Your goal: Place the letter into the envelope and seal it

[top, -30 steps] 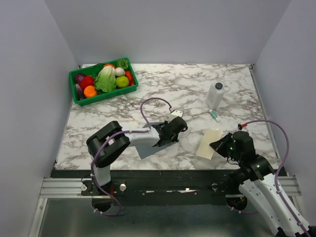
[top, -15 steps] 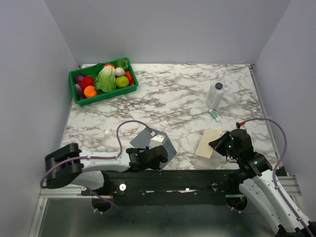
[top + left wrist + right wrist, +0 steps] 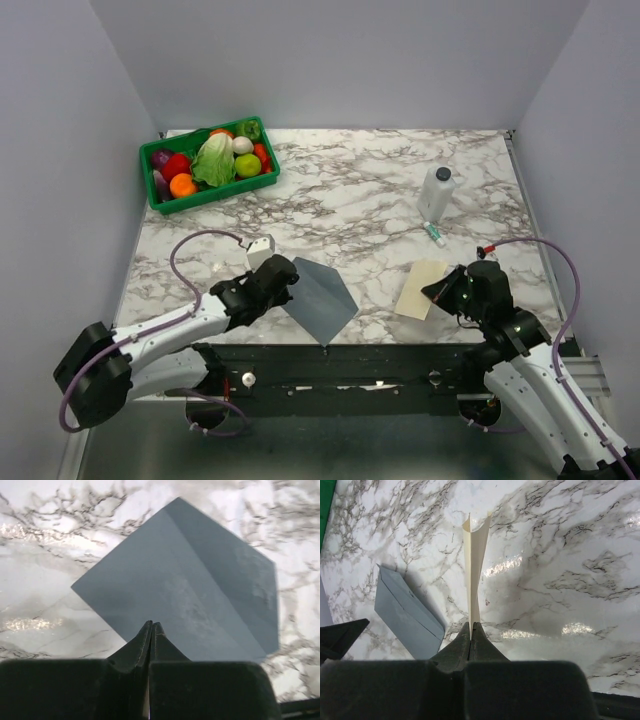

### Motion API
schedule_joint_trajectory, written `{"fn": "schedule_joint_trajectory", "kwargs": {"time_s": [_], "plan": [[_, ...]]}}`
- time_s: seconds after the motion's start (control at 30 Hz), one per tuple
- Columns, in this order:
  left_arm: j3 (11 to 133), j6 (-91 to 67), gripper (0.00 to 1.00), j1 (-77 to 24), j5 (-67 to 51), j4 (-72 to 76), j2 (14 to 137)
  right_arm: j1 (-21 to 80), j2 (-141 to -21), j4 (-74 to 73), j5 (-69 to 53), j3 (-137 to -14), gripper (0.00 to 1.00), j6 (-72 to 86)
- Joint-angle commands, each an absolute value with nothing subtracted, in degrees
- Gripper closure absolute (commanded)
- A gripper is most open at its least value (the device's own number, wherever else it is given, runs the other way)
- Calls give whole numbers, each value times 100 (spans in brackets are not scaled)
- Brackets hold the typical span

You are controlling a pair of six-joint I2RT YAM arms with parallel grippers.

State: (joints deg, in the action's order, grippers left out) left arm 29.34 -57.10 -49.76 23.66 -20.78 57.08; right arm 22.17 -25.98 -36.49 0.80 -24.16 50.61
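The slate-grey envelope (image 3: 322, 298) lies flat like a diamond near the table's front edge, its flap seam showing in the left wrist view (image 3: 200, 595). My left gripper (image 3: 288, 284) is at its left corner. The jaws are together and the tips (image 3: 151, 625) point down at the envelope's face, with nothing between them. My right gripper (image 3: 438, 290) is shut on the right edge of the cream-tan letter (image 3: 422, 290). The letter stands edge-on from the jaws in the right wrist view (image 3: 472, 570), just above the marble. The envelope (image 3: 407, 617) sits to its left.
A green basket (image 3: 215, 195) of vegetables stands at the back left. A white bottle (image 3: 436, 193) and a small tube (image 3: 434, 234) are at the right, beyond the letter. The table's front edge runs just below the envelope.
My left arm has swung from a raised, folded pose to a low reach from the left. The envelope has turned into a diamond and shifted slightly right. The right gripper and letter barely moved.
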Motion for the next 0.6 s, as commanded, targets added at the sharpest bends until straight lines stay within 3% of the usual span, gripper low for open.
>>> {"fn": "schedule_joint_trajectory", "kwargs": {"time_s": [0.0, 0.57], "plan": [[3208, -5538, 98, -4650, 2356, -2119, 6564, 2250, -2558, -3603, 70, -2540, 99, 4913], [3743, -4711, 100, -4386, 1460, -423, 8665, 2241, -2566, -3604, 61, -2513, 100, 4580]]}}
